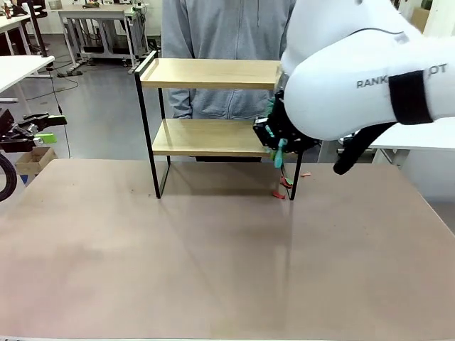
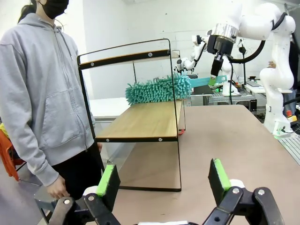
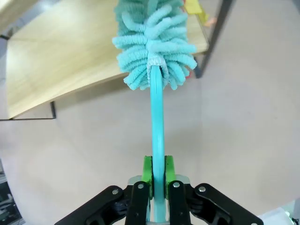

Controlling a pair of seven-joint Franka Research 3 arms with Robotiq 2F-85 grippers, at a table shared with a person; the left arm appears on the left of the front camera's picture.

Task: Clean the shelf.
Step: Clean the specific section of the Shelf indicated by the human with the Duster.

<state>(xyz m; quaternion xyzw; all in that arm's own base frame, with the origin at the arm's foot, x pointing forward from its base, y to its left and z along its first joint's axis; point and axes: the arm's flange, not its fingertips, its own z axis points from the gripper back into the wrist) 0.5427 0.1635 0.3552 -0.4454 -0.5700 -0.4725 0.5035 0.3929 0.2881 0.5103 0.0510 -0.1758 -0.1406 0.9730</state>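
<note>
While clamped on the duster, right gripper (left gripper agape).

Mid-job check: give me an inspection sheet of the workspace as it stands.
Surface: brown table top, bare in front.
Job's things: shelf upright at the far edge; teal duster over its lower board.
Clutter: small red scraps by the shelf's leg.
Hands: right hand shut on the duster's handle; left hand open, holding nothing.
Cables: nothing seen on the table.
Surroundings: person in grey hoodie standing behind the shelf.
</note>
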